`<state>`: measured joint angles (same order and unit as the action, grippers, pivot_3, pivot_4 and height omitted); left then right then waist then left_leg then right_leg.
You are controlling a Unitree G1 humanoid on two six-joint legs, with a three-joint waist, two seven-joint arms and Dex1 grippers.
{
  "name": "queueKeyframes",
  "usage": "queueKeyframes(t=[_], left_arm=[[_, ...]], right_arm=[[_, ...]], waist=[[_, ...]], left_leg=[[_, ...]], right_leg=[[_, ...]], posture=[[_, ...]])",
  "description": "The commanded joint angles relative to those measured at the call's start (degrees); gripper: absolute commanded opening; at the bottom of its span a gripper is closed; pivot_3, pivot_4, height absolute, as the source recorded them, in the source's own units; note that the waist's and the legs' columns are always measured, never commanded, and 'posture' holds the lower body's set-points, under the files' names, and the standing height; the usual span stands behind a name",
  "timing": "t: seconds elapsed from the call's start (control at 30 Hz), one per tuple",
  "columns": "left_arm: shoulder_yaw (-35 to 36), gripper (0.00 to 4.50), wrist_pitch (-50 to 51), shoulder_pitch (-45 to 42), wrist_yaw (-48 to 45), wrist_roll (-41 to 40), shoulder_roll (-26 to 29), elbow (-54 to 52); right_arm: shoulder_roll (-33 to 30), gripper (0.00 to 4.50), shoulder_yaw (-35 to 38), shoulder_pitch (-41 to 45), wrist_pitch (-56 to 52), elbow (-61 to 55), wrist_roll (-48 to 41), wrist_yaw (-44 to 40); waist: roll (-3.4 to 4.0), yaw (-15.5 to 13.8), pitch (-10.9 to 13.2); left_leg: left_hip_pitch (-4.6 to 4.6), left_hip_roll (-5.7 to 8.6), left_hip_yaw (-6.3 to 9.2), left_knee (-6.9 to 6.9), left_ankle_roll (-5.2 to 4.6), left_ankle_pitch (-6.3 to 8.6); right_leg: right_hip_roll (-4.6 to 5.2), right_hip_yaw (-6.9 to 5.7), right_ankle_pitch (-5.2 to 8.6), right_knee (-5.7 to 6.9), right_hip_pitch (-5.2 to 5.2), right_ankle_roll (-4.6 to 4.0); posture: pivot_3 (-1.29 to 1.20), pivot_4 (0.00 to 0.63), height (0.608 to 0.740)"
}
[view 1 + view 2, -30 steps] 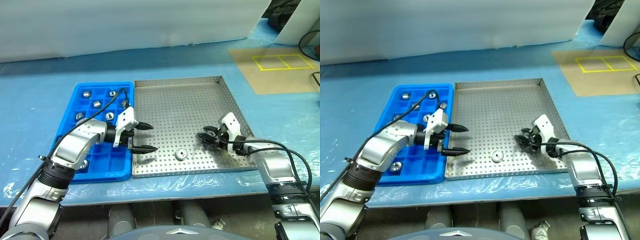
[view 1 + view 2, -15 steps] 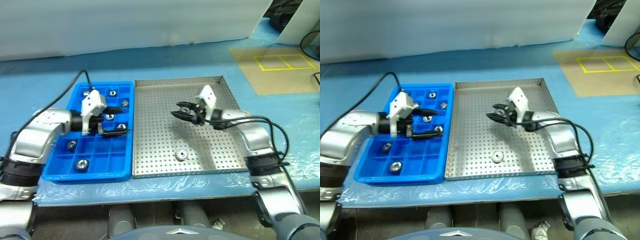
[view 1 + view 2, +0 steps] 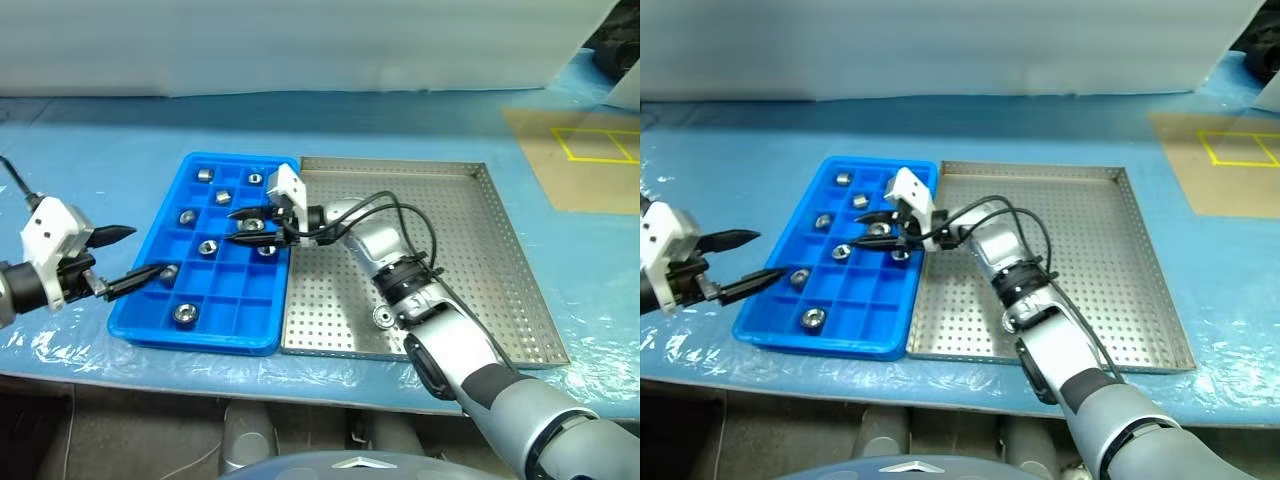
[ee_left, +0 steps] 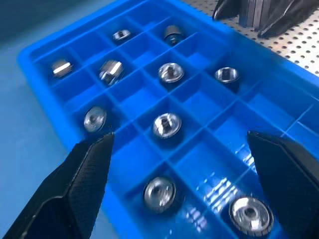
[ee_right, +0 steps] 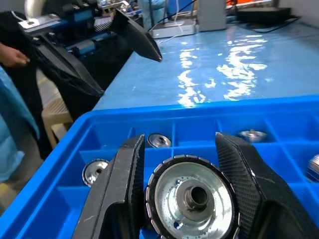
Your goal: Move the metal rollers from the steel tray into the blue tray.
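The blue tray (image 3: pixel 235 300) lies left of the steel tray (image 3: pixel 450 240), and several metal rollers (image 3: pixel 184 314) sit in its compartments. My right gripper (image 3: pixel 233 228) reaches across the blue tray's right columns. It is shut on a metal roller (image 5: pixel 192 199), held just above the compartments. One roller (image 3: pixel 383 318) lies on the steel tray near its front edge, close beside my right forearm. At the blue tray's left edge my left gripper (image 3: pixel 148 250) stands open and holds nothing. Its fingers (image 4: pixel 75 199) are spread wide in the left wrist view.
A blue plastic sheet covers the table. A brown board (image 3: pixel 590 150) with yellow taped rectangles lies at the back right. A white panel runs along the back. The table's front edge is just below both trays. A person's hand (image 5: pixel 12 56) shows beyond my left gripper.
The camera has swung left. My right gripper carried its roller leftward from the steel tray to above the blue tray. My left gripper pulled back left to the tray's edge, still open.
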<state>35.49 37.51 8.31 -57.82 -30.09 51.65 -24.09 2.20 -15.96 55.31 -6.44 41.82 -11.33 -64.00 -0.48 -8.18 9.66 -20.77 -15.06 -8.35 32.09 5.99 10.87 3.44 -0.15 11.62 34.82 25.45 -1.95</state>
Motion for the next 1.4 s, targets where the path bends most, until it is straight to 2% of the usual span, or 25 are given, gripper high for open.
queueKeyframes(t=[0.03, 0.27, 0.6, 0.9, 0.97, 1.03, 1.13, 1.27, 1.4], left_arm=[[3.41, 4.50, 1.77, 2.65, 2.83, -2.11, -1.51, -6.21], [3.46, 4.50, 4.53, 3.85, 6.54, -6.10, -3.00, -10.58], [-1.24, 4.50, 3.19, 0.92, 6.42, -5.62, -1.30, -6.52], [-4.70, 4.50, 2.64, -1.57, 5.97, -5.40, -0.67, -5.29], [-5.08, 4.50, 2.30, -1.16, 5.80, -5.00, -0.76, -5.16], [-5.29, 4.50, 2.28, -0.82, 5.81, -4.98, -0.93, -5.44], [-6.74, 4.50, 1.95, -1.26, 5.41, -4.88, -0.63, -5.31], [-9.92, 4.50, 1.57, -4.01, 5.00, -5.13, -0.48, -4.75], [-14.67, 4.50, 1.38, -7.40, 5.01, -5.59, -1.74, -4.13]], right_arm=[[2.17, 1.80, 0.91, 2.80, 4.91, 4.80, 0.99, -0.82], [3.64, 1.80, 1.37, 1.65, 5.18, 5.68, 1.50, -3.36], [7.73, 1.80, -1.21, -2.80, 4.38, 6.63, 4.84, 0.88], [7.46, 1.80, -2.26, -4.40, 1.87, 6.01, 5.00, 0.55], [7.36, 2.53, -2.72, -5.32, 0.35, 4.54, 4.34, -1.10], [7.12, 3.02, -3.37, -6.35, -0.35, 2.92, 4.34, -1.92], [7.28, 4.03, -2.80, -5.78, 0.12, 3.47, 5.74, 2.60], [6.11, 4.03, 0.23, -4.52, -1.07, 2.57, 3.50, 4.77], [1.12, 4.03, 2.78, -6.09, -4.91, -4.78, 1.36, 3.19]], waist=[[0.01, -1.02, 0.01], [0.02, -2.55, 0.02], [-0.01, -2.17, -0.01], [-0.02, -2.06, -0.04], [-0.03, -2.04, -0.05], [-0.04, -2.03, -0.06], [-0.04, -1.97, -0.06], [-0.01, -2.06, -0.04], [0.00, -2.13, -0.04]], left_leg=[[-0.05, -0.02, 0.01, 0.04, -0.01, 0.00], [-0.22, -0.51, 0.05, 0.14, 0.06, -0.04], [-0.23, -0.56, 0.05, 0.21, 0.19, -0.12], [-0.03, -0.55, 0.05, 0.20, 0.28, -0.16], [-0.03, -0.55, 0.05, 0.20, 0.28, -0.17], [-0.04, -0.56, 0.05, 0.20, 0.29, -0.17], [-0.04, -0.56, 0.05, 0.20, 0.29, -0.17], [0.07, -0.55, 0.05, 0.18, 0.33, -0.20], [0.06, -0.55, 0.04, 0.22, 0.37, -0.22]], right_leg=[[0.00, -0.03, 0.00, -0.01, 0.01, 0.00], [-0.13, -0.43, 0.01, 0.18, 0.00, -0.03], [-0.19, -0.43, 0.08, 0.48, 0.15, -0.13], [-0.19, -0.36, 0.13, 0.79, 0.12, -0.20], [-0.19, -0.37, 0.13, 0.80, 0.12, -0.20], [-0.19, -0.37, 0.13, 0.79, 0.12, -0.21], [-0.20, -0.37, 0.14, 0.79, 0.12, -0.22], [-0.19, -0.36, 0.14, 0.87, 0.10, -0.23], [-0.15, -0.38, 0.14, 0.92, 0.07, -0.22]], posture=[[0.44, 0.150, 0.740], [0.48, 0.150, 0.740], [0.41, 0.150, 0.740], [0.40, 0.150, 0.740], [0.40, 0.150, 0.740], [0.40, 0.150, 0.740], [0.38, 0.150, 0.740], [0.35, 0.150, 0.740], [0.29, 0.150, 0.740]])
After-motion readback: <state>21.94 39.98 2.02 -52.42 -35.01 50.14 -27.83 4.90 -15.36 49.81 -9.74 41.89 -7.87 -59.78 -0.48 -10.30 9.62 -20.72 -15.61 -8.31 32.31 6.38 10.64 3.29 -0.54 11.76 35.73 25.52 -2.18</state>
